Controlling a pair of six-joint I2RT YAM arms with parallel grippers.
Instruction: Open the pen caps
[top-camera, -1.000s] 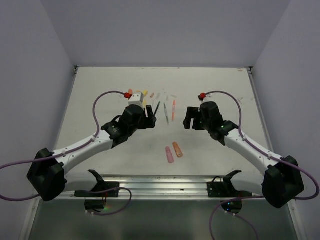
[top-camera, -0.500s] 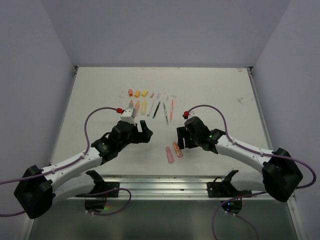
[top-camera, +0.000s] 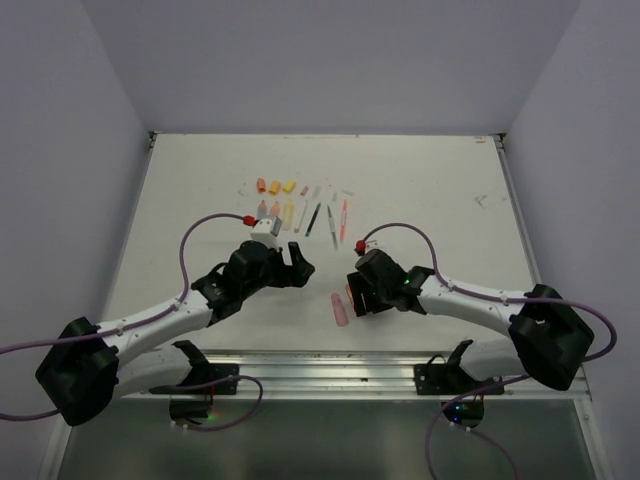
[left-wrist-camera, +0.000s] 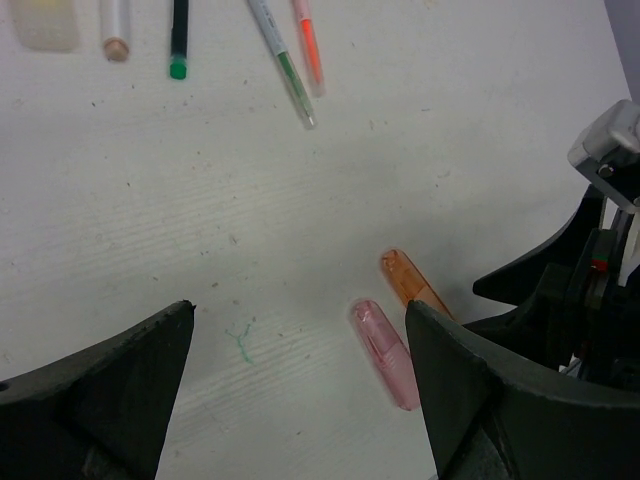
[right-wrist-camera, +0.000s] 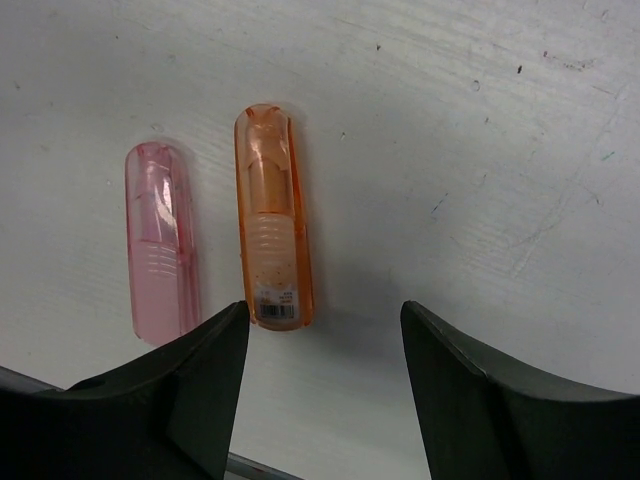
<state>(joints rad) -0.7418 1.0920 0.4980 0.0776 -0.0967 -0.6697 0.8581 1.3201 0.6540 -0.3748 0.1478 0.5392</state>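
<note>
An orange highlighter (right-wrist-camera: 273, 220) and a pink highlighter (right-wrist-camera: 160, 240) lie side by side on the white table, both capped. My right gripper (right-wrist-camera: 322, 310) is open and empty, low over the table, with the orange highlighter's barcode end just ahead of its left finger. In the top view the right gripper (top-camera: 354, 292) covers most of the orange one, and the pink one (top-camera: 339, 309) lies beside it. My left gripper (top-camera: 298, 260) is open and empty, left of both. Its wrist view shows the pink highlighter (left-wrist-camera: 385, 353) and the orange one (left-wrist-camera: 410, 283) by its right finger.
A row of pens lies farther back (top-camera: 314, 217), with loose orange and yellow caps (top-camera: 275, 186) behind it. The left wrist view shows a green pen (left-wrist-camera: 179, 35), a white-green pen (left-wrist-camera: 283, 60) and a thin orange pen (left-wrist-camera: 310, 50). Grey walls enclose the table (top-camera: 200, 180).
Both arms have drawn back from the pen row toward the near edge. The right gripper has come down and left over the orange highlighter. The left gripper has settled beside the pair.
</note>
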